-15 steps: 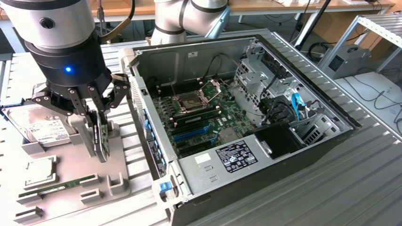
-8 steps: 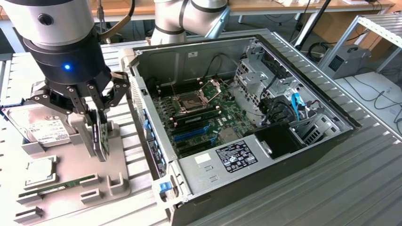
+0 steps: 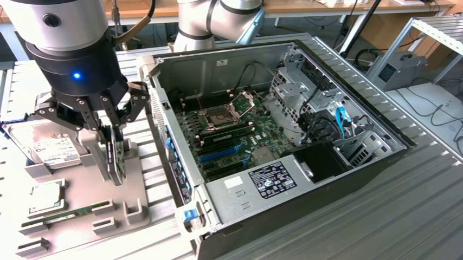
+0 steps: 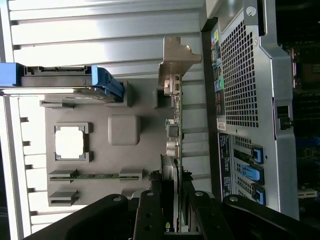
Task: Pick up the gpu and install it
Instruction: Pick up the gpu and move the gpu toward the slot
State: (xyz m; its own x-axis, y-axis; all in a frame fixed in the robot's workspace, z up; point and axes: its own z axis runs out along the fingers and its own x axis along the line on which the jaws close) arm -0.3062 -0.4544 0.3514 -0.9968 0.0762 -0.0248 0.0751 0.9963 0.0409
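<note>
— Gripper [image 3: 112,145] first: what has it got?
— It points down over the grey fixture [image 3: 141,189], jaws roughly half closed, with the gpu [image 3: 116,162] pinched between them. In the wrist view the dark fingers [image 4: 150,215] press on either face of the board, so the gripper [image 4: 176,202] has firm hold of it.
— How does the card sit?
— On edge, faces upright, so both cameras see the gpu [image 4: 176,130] as a thin strip. Its long axis runs along the fixture, parallel to the perforated rear panel [image 4: 240,75] of the computer case [image 3: 289,179]. It is near that panel but not touching it.
— Which end points where?
— The silver bracket [image 4: 175,60] is at the end toward the hard drive [image 3: 47,146]. The other end is toward the RAM stick [image 3: 69,212].
— And where is it relative to the gripper?
— It reaches past the fingertips on both sides, so the grip is near the middle, not one end. In the exterior view the card hangs below the fingers, down to the fixture.
— Seated or lifted?
— I cannot tell whether its lower edge rests in the fixture or clears it.
— What else is there?
— A processor chip [image 3: 45,196] lies flat between the hard drive and the RAM stick. The case lies open on the exterior view's right, motherboard [image 3: 231,135] facing up.
</note>
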